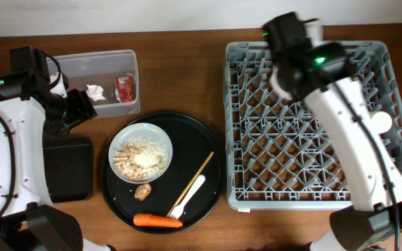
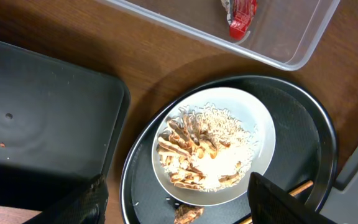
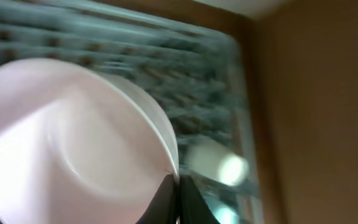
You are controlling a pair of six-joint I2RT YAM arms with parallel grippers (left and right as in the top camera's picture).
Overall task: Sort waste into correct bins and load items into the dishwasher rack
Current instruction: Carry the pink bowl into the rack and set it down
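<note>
Brown wood tbl (image 1: 180,70), white strip (image 1: 117,14) beyond

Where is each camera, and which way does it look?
Overhead: above the table, looking down at the large grey plastic dishwasher rack and round black tray; both arms show.
Left wrist: on the left arm, looking down at the white round plate of beige food scraps; open left gripper shows.
Right wrist: on the right arm, facing the rack, blurred; right gripper pinches a pale pinkish-white bowl.
Shared: overhead and left wrist both see the plate.
</note>
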